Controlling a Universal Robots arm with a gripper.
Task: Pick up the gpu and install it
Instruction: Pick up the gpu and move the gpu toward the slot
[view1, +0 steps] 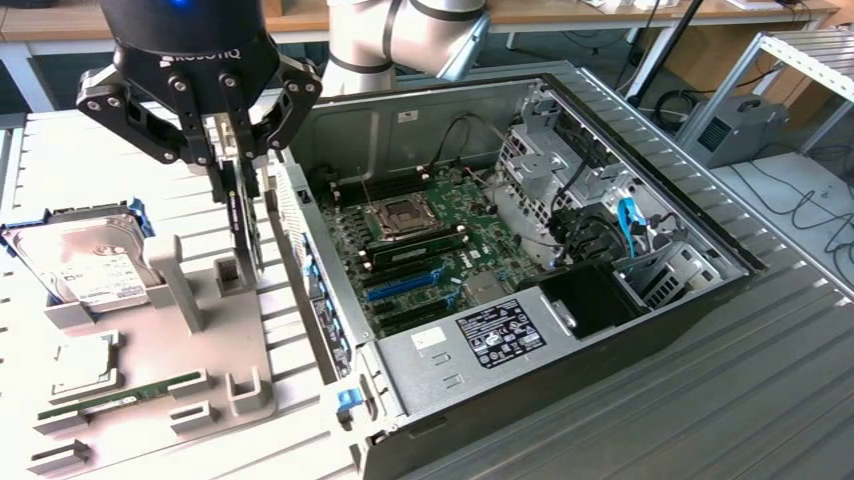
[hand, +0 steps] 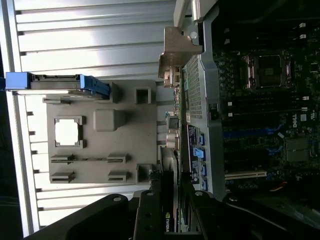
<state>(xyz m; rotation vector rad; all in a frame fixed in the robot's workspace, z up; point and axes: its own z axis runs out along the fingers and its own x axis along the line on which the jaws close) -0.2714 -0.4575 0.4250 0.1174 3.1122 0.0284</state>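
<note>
- A robot arm's claw hangs over the exterior view's left side of a ribbed metal bench
- The claw pinches the gpu, a thin black card, by its upper edge; the card hangs straight down, edge-on to the camera
- In the wrist view the card carries a small green logo between the claw's fingers, and its silvery metal bracket sticks out at the far end
- The gpu is in the air above a grey parts holder, just beside the outer rear wall of an open computer case, and not yet inside it
- Inside the case lies the green motherboard with its blue expansion slots, well apart from the card
- A silver hard drive in a blue frame and a slim green memory stick sit on the holder, untouched
- Risk, as a judgement: the card is close to the case wall, so a sideways move that is too low could knock the card or its bracket against the wall
- Risk: the grip covers just one edge, so a bump could twist or slip the card in the claw
- Risk: a tilted card would meet the slot crooked, and pressing down could then bend its contacts or strain the board
</note>
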